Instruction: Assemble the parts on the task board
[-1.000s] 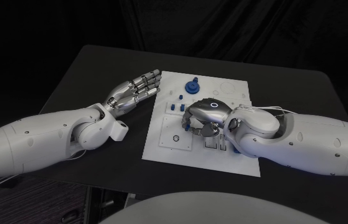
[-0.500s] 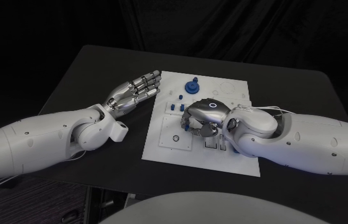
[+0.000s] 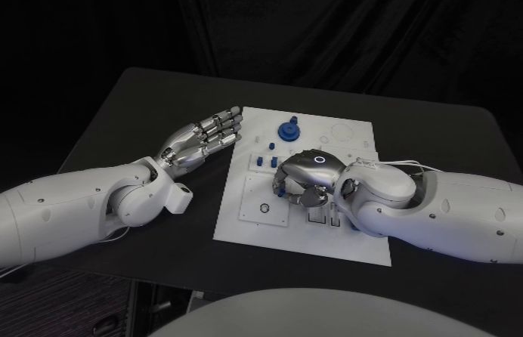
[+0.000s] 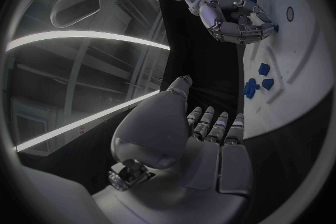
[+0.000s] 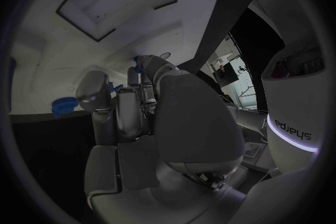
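Right hand (image 3: 307, 180) has crept slightly lower over the task board (image 3: 249, 214) centre, fingers curled on a blue part (image 3: 281, 190) (seating underway, probably). Left hand (image 3: 202, 139) unmoved, open beside board.

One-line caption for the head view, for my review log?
Right hand curled down over blue parts on the white task board; left hand lies open beside the board's edge.

The task board (image 3: 327, 235) is set at the table's (image 3: 131, 110) centre. The left hand (image 3: 202, 140) is placed at its nine o'clock; the right hand (image 3: 304, 176) is held over its middle, a round part (image 3: 289, 130) at twelve o'clock.
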{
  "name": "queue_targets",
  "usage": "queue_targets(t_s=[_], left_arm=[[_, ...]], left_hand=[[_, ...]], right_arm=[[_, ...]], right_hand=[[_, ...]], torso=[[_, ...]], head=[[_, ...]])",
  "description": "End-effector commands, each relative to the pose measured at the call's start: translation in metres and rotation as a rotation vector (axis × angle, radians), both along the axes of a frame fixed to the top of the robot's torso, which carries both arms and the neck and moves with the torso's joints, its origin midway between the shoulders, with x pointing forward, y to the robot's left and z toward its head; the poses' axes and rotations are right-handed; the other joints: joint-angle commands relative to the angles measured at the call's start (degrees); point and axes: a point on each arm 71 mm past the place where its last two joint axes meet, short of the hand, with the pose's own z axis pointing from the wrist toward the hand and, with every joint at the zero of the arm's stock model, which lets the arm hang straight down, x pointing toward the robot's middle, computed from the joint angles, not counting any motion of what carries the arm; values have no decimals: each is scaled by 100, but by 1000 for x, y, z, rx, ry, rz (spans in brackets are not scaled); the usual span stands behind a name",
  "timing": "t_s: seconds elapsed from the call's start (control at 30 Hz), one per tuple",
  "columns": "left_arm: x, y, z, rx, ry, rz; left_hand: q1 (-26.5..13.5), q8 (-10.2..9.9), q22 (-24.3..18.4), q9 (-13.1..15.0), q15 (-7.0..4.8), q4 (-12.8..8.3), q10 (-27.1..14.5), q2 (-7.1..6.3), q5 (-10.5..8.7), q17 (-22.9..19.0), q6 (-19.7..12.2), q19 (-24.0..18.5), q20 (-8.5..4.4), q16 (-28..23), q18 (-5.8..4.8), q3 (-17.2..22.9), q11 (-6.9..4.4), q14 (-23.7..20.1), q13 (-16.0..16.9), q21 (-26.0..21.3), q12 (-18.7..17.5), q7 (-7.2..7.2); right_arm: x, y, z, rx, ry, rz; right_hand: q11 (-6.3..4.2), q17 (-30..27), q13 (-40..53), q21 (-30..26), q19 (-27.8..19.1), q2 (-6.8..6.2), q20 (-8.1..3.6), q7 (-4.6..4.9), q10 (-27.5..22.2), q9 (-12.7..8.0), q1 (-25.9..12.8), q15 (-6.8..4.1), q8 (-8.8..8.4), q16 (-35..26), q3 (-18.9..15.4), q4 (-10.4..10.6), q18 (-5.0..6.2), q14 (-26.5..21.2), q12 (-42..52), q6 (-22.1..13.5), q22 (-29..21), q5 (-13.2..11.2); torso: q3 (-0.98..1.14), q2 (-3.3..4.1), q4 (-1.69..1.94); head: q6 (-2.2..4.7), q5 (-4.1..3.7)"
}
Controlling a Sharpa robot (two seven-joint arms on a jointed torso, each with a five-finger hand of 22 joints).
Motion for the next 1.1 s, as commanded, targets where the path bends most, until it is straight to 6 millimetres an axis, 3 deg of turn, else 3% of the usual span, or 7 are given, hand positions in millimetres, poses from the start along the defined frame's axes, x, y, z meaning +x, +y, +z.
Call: queue_targets(t_s=[0.03,0.27,0.37,0.47,0.53,0.7,1.1], left_arm=[[-2,-1,4,-50,-37,-10],[-2,-1,3,-50,-35,-10],[-2,-1,3,-49,-34,-10],[-2,-1,2,-49,-34,-10],[-2,-1,2,-48,-33,-10],[-2,0,2,-47,-32,-8],[-3,2,1,-43,-30,-1]], left_hand=[[-15,17,4,8,28,-37,-29,61,10,7,34,-23,16,29,69,11,-16,16,-2,-19,37,21],[-15,21,5,11,32,-38,-31,66,11,6,60,-23,16,30,64,16,-21,17,-3,-19,37,38],[-16,27,4,16,37,-41,-28,71,11,6,98,-22,15,35,55,24,-31,18,-1,-19,55,79],[-16,27,4,16,37,-41,-28,71,11,6,98,-22,15,35,55,24,-31,18,-1,-19,55,79],[-16,29,5,18,38,-43,-29,72,12,5,112,-22,15,35,52,27,-37,17,-1,-19,56,96],[-16,29,5,18,38,-43,-29,72,12,5,112,-22,15,35,52,27,-37,17,-1,-19,56,96],[-16,29,5,18,38,-43,-29,72,12,5,112,-22,15,35,52,27,-37,17,-1,-19,56,96]], right_arm=[[-1,-1,-4,-29,6,-9],[-1,0,-4,-32,7,-4],[-1,0,-5,-33,9,0],[-1,-1,-5,-35,11,1],[-1,-1,-6,-37,13,2],[-1,-2,-6,-34,11,1],[-2,-23,7,27,-21,-37]], right_hand=[[13,-5,1,-20,-49,5,9,2,26,9,40,25,-38,-19,5,-45,-36,1,24,-37,675,-4],[41,-34,-18,-57,-83,-14,22,26,-24,11,27,46,-69,-45,11,-59,-31,-26,-15,-96,665,-17],[115,-71,-65,-121,-137,-50,65,98,-228,-75,-24,111,-268,-72,46,-45,-25,-62,-124,-418,645,-129],[274,-158,-216,-286,-241,-161,167,-39,-729,-259,-178,254,-586,-136,49,58,-14,-136,-421,-947,595,-555],[333,-214,-290,-409,-315,-214,236,-124,-940,-350,-224,304,-680,-170,5,107,11,-193,-524,-1110,561,-774],[368,-378,-354,-771,-513,-238,283,-229,-1393,-475,-281,302,-772,-288,-281,223,90,-351,-596,-1311,464,-1226],[397,-500,-349,-1043,-610,-159,268,-269,-1864,-646,-55,267,-719,-324,-840,514,124,-485,-327,-1329,414,-1375]], torso=[[0,2,2],[-1,-3,0],[0,0,-3],[2,0,-3],[1,-1,-2],[1,2,-3],[4,1,-2]], head=[[0,-3],[0,0],[0,1],[0,9],[0,7],[0,5],[0,19]])
